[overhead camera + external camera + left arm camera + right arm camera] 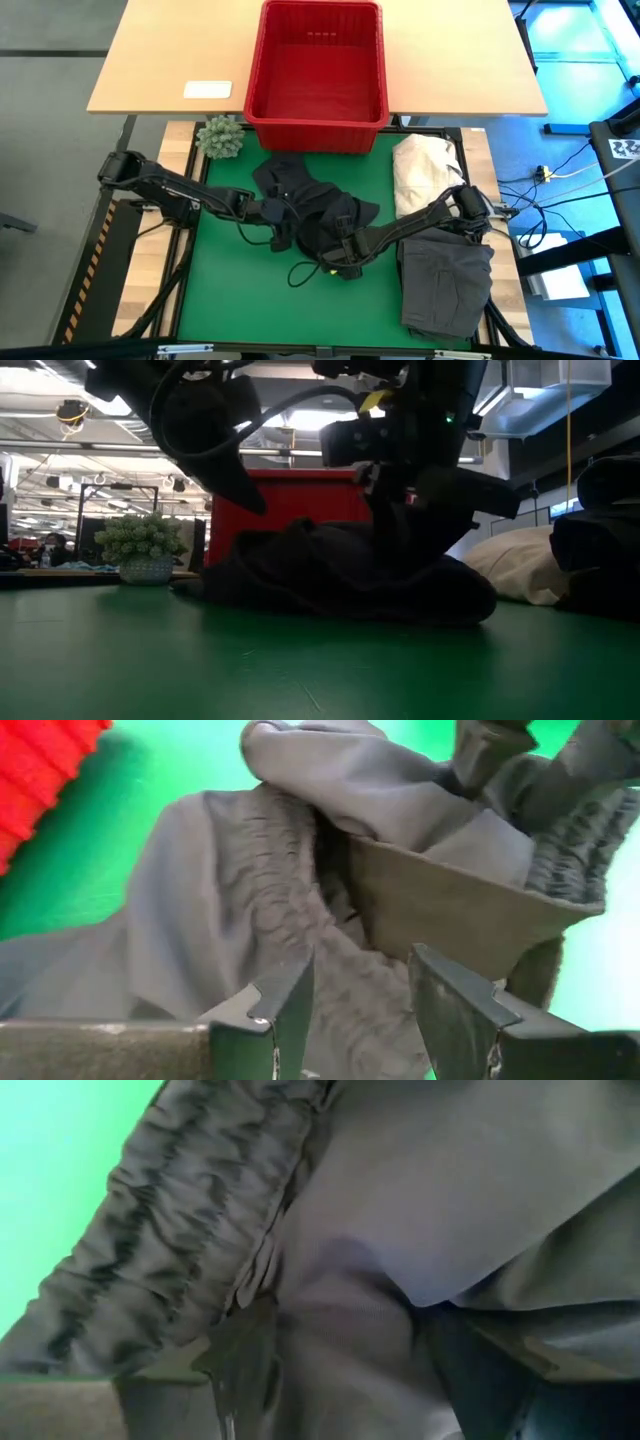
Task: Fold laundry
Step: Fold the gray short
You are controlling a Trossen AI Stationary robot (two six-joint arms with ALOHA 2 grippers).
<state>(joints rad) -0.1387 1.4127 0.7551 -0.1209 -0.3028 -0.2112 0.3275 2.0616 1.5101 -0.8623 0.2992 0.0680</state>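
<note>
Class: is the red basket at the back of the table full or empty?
Empty. The high view looks straight into the red basket and shows only its bare red floor; no garment lies inside.

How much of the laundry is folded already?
One dark grey garment lies flat at the mat's right edge, looking folded. The crumpled black garment mid-mat is being worked on: the left gripper and right gripper are both at it. The red basket looks empty.

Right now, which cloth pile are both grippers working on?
The crumpled black garment mid-mat; the grey folded one and cream heap lie untouched to the right.
</note>
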